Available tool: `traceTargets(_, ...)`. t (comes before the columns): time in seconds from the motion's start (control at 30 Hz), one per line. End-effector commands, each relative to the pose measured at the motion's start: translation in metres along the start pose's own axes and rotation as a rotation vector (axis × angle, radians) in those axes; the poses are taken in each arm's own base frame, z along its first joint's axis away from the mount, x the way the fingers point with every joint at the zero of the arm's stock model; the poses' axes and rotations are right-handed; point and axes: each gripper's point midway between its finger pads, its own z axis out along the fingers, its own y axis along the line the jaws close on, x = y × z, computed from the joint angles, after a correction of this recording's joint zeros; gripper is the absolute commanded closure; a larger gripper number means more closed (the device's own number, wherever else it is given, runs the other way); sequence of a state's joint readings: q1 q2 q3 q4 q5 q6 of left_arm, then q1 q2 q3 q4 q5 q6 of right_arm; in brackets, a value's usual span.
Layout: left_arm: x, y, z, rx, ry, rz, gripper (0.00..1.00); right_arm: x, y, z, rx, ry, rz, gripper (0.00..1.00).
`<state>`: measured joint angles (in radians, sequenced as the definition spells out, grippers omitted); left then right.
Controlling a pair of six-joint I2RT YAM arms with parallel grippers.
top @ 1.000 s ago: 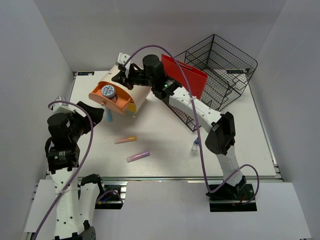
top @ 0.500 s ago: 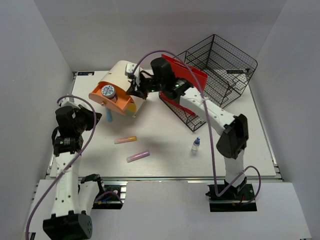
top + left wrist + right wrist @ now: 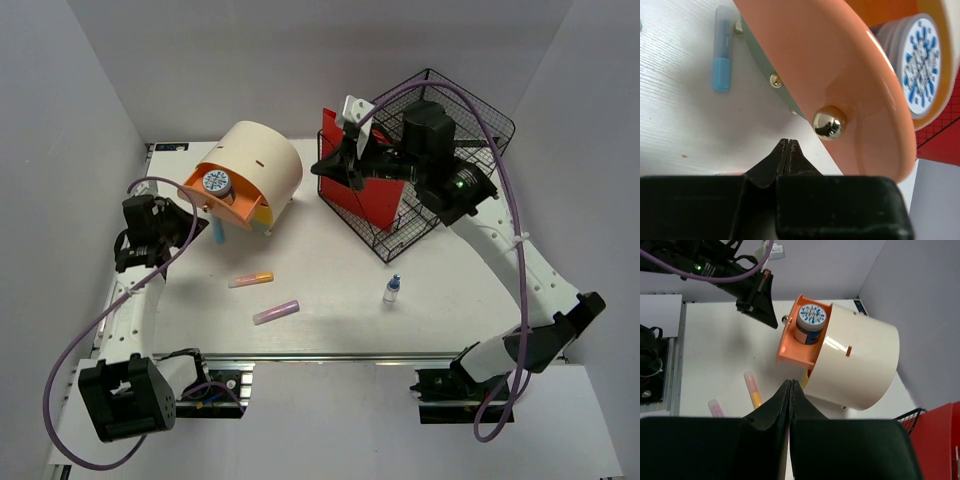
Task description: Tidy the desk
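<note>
The desk [image 3: 330, 300] is a white tabletop. At its back left lies a cream round organizer [image 3: 262, 165] on its side, its orange drawer [image 3: 205, 197] pulled out with a blue-and-white lidded jar [image 3: 215, 183] inside. My left gripper [image 3: 188, 203] is shut and empty, its tip [image 3: 788, 142] just short of the drawer's gold knob [image 3: 829, 122]. My right gripper [image 3: 318, 168] is shut on nothing and hovers between the organizer [image 3: 860, 365] and the red folder [image 3: 365, 185], pointing left. Loose on the desk lie a blue highlighter [image 3: 219, 232], a yellow-pink one [image 3: 250, 280], a purple one [image 3: 276, 312] and a small bottle [image 3: 391, 290].
A black wire basket [image 3: 450, 140] lies tipped at the back right, with the red folder leaning in its mouth. A metal rail [image 3: 330, 356] runs along the near edge. Grey walls close in on the left, back and right.
My right arm has pulled away from the organizer to the right, toward the basket. My left gripper has shut and moved down to the orange drawer front.
</note>
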<state>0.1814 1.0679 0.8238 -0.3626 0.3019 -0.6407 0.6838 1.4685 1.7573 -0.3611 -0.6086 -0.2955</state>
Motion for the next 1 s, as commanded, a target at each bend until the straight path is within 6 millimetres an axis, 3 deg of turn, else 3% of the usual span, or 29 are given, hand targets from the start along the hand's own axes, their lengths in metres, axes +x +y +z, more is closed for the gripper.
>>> traceTargets(0.0, -0.021, -0.017, 0.001, 0.056, -0.05, 0.024, 0.92, 0.026, 0.004, -0.002, -0.013, 0.054, 0.082, 1.0)
traceTargets(0.33, -0.037, -0.029, 0.021, 0.078, -0.038, 0.036, 0.92, 0.032, 0.006, -0.016, 0.002, 0.057, 0.112, 1.0)
traceTargets(0.63, -0.034, -0.033, 0.04, 0.103, 0.011, 0.028, 0.92, 0.035, 0.004, -0.022, 0.014, 0.06, 0.123, 1.0)
traceTargets(0.97, -0.044, -0.04, 0.058, 0.128, 0.03, 0.024, 0.92, 0.04, -0.001, -0.029, 0.031, 0.066, 0.129, 1.0)
